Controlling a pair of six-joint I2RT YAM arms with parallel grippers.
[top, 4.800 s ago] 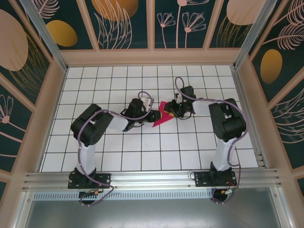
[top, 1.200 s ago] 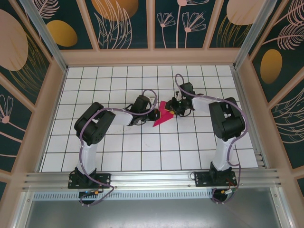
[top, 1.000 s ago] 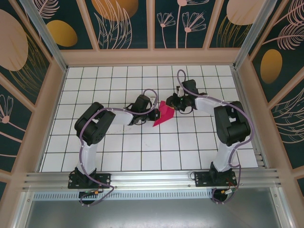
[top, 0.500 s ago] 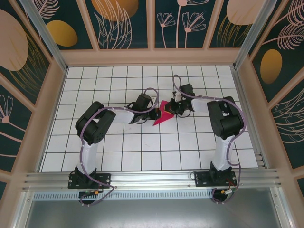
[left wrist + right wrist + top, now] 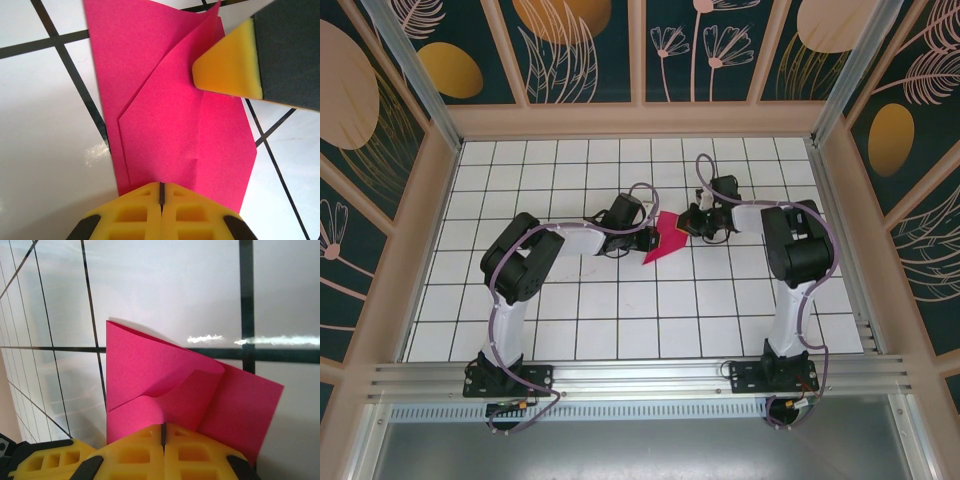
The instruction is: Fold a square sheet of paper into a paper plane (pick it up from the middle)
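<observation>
White grid table [image 5: 620,320]: pink paper [image 5: 170,125] between left hand [image 5: 161,191], right hand [image 5: 163,433]; both closed, tips on it.

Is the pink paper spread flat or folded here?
Folded, not spread. In the left wrist view the pink paper lies in overlapping layers with diagonal edges, and one flap curls up.

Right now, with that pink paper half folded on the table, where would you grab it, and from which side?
Probably the raised flap of the folded pink paper, coming in low from the right gripper's side. The other layers lie flat on the table, leaving no edge to get under, while this flap bows upward and its opening seems to face that gripper.
</observation>
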